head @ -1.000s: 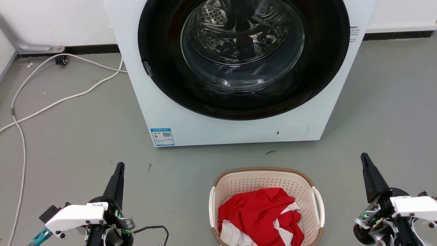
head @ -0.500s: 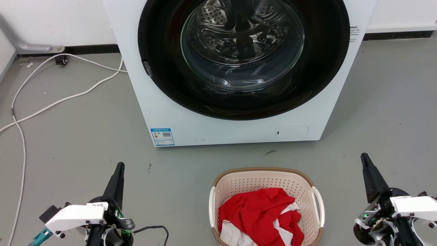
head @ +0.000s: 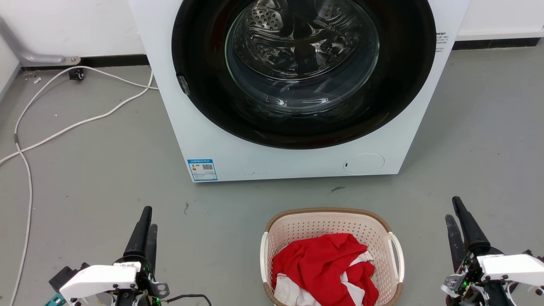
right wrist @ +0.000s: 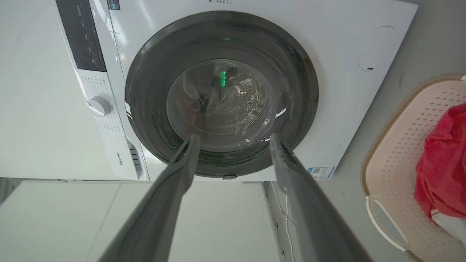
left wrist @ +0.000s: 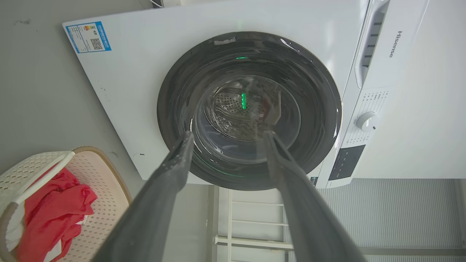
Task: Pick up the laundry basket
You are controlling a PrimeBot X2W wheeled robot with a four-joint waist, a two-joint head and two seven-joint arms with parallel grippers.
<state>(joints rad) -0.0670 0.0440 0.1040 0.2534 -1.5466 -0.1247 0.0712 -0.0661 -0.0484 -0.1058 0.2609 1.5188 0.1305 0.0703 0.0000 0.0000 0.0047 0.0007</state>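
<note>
Laundry basket sits on the floor by the washing machine, left pincer and right pincer both released, well apart from it.

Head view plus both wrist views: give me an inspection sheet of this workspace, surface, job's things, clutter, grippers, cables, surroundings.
Surface: grey floor, few small dark marks.
Job's things: laundry basket on the floor before the washing machine, untouched; red and white cloth inside.
Clutter: small dark item at the wall base, too small to tell.
Grippers: left gripper open, left of the basket; right gripper open, right of it; both clear of it.
Cables: white cable loose across the floor; black cable near the left gripper.
Surroundings: machine door looks shut; white wall, dark skirting.
</note>
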